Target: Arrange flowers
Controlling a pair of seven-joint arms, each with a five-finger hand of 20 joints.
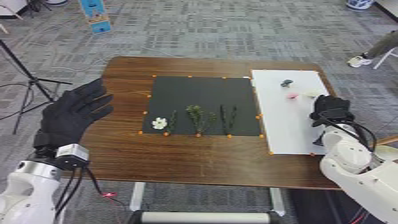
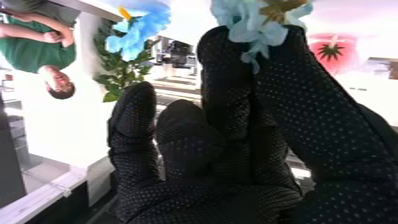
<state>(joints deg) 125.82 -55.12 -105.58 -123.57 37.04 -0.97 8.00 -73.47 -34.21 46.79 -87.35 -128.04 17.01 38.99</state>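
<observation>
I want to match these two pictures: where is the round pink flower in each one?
Head view: the round pink flower lies on the white rectangular sheet, right of the black one.
Right wrist view: the flower is near the fingertips, its green star-shaped part showing.
Shared landmark: the robot's black-gloved right hand.

I see the brown table [image 1: 191, 162] spreading between my left hand [image 1: 71, 116] and my right hand [image 1: 330, 109], with small orange marks [image 1: 149, 96] on it. Outward of the left hand I make out a black tripod [image 1: 33, 80]; well beyond that hand, a blue panel [image 1: 92, 11] over grey carpet [image 1: 222, 35]. Far past the right hand I spot a blue-and-white pot [image 1: 360, 4].
</observation>
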